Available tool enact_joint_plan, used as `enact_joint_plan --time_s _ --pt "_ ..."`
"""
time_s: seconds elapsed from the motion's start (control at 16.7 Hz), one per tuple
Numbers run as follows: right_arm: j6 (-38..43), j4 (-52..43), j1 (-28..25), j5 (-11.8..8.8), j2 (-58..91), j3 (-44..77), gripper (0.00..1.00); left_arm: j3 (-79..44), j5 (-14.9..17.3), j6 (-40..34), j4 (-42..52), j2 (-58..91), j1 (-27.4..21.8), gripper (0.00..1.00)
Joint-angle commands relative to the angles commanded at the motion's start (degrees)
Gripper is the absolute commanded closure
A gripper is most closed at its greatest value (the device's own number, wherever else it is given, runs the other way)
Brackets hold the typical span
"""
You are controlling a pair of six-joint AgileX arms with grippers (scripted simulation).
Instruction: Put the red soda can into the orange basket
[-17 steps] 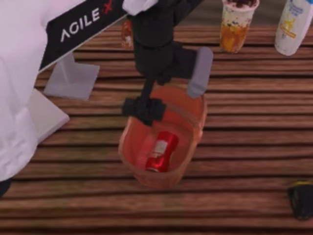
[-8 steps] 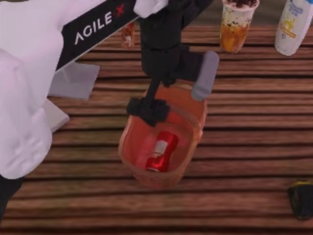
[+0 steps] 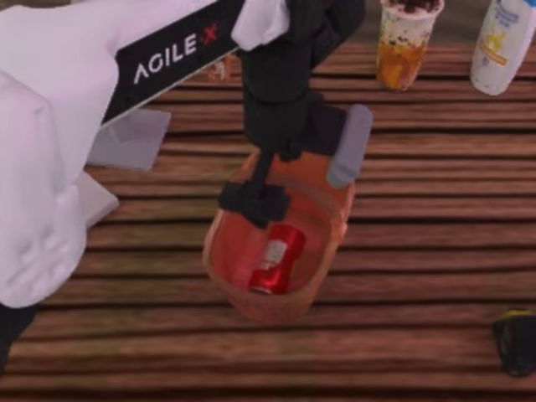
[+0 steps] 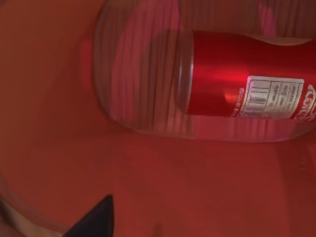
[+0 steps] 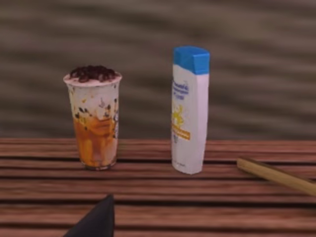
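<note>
The can (image 3: 276,258) lies on its side on the floor of the basket (image 3: 224,276), near the centre of the top view, silver end toward the lower edge of the frame. The left gripper (image 3: 254,201) hangs over the basket's upper half, just above the can's far end and not touching it; whether its fingers are spread or pressed together I cannot tell. In the left wrist view the can (image 4: 247,74) fills the upper right, label showing, against the basket's striped floor. The right gripper (image 3: 512,342) sits at the lower right edge of the tabletop (image 3: 419,251); its fingers are likewise unclear. A drink cup (image 3: 404,42) and a white bottle (image 3: 501,42) stand at the upper right.
</note>
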State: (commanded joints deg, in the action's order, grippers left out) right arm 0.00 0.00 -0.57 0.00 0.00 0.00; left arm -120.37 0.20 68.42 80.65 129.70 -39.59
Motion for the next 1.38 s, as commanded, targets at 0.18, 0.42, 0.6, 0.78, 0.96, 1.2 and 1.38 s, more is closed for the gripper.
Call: enact_joint_plan --time_s 0.18,0.42,0.6,0.78,0.96,1.2,1.38 --pt "0.00 0.00 0.00 0.00 0.00 0.00 0.00 0.00 0.00 0.00 0.00 0.00 0.00 0.15" --pt "0.00 0.00 0.00 0.00 0.00 0.00 0.00 0.00 0.00 0.00 0.00 0.00 0.00 0.45" --pt "0.00 0.00 0.00 0.00 0.00 0.00 0.00 0.00 0.00 0.00 0.00 0.00 0.00 0.68" --pt "0.00 0.00 0.00 0.00 0.00 0.00 0.00 0.00 0.00 0.00 0.00 0.00 0.00 0.90" --pt "0.00 0.00 0.00 0.00 0.00 0.00 0.00 0.00 0.00 0.00 0.00 0.00 0.00 1.00" --pt "0.00 0.00 0.00 0.00 0.00 0.00 0.00 0.00 0.00 0.00 0.00 0.00 0.00 1.00" --pt "0.00 0.00 0.00 0.00 0.00 0.00 0.00 0.00 0.00 0.00 0.00 0.00 0.00 1.00"
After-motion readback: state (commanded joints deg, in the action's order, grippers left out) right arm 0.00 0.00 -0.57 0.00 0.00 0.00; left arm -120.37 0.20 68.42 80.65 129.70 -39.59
